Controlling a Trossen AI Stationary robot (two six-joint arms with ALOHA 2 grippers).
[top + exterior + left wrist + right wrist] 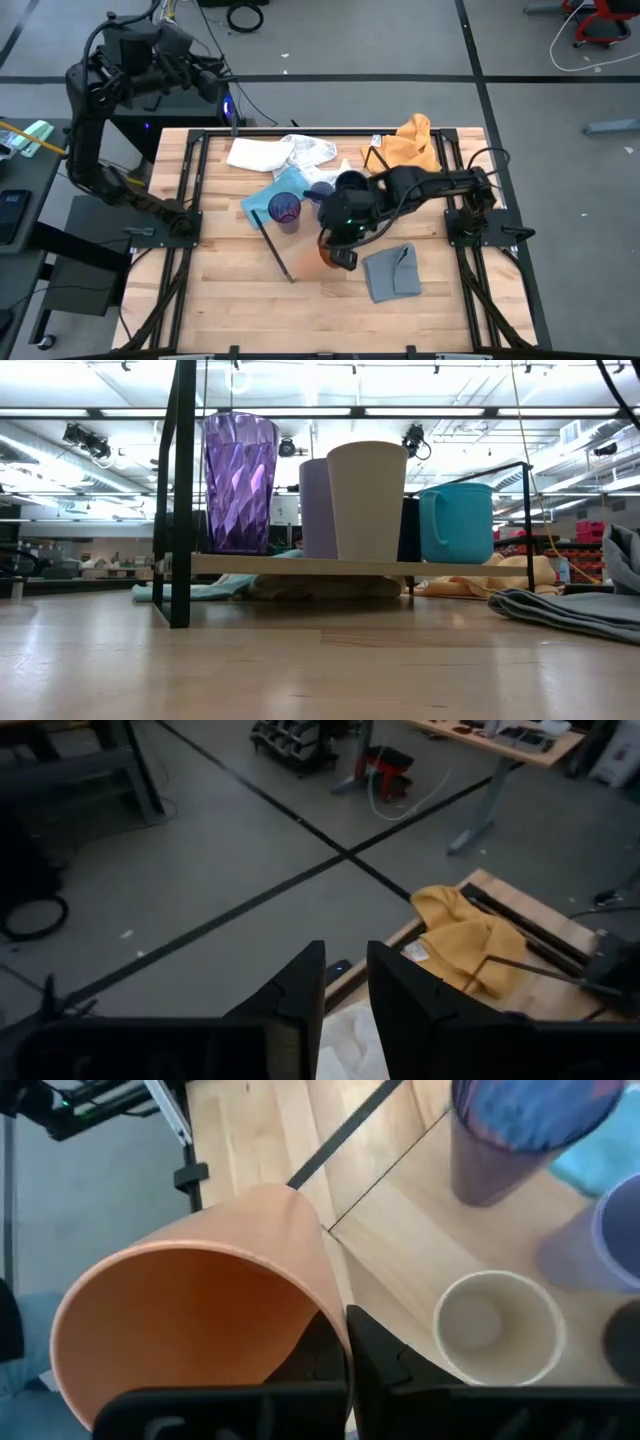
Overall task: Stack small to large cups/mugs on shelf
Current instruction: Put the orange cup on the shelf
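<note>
The shelf (300, 565), a light-wood board on black rods, carries the purple tumbler (240, 480), lavender cup (316, 510), beige cup (366, 500), black mug (409, 530) and blue mug (458, 522), all standing upright on their bases. My right gripper (336, 252) is at the shelf's near side, shut on the orange cup (200, 1330). The beige cup (495, 1325) and purple tumbler (520, 1130) show beyond it. My left gripper (346, 995) is raised off the table's far left corner, empty, its fingers a narrow gap apart. My right gripper pinches the orange cup's wall at the rim (335, 1325), one finger inside the cup and one finger (385, 1365) outside. The cup is lifted and tipped, its open mouth toward the wrist camera. It does not show in the low view.
A grey cloth (392, 272) lies near the right gripper on the table's near right. An orange cloth (410, 140), a white cloth (275, 153) and a light blue cloth (268, 198) lie behind the shelf. Bare slatted tabletop (230, 300) is at the near left.
</note>
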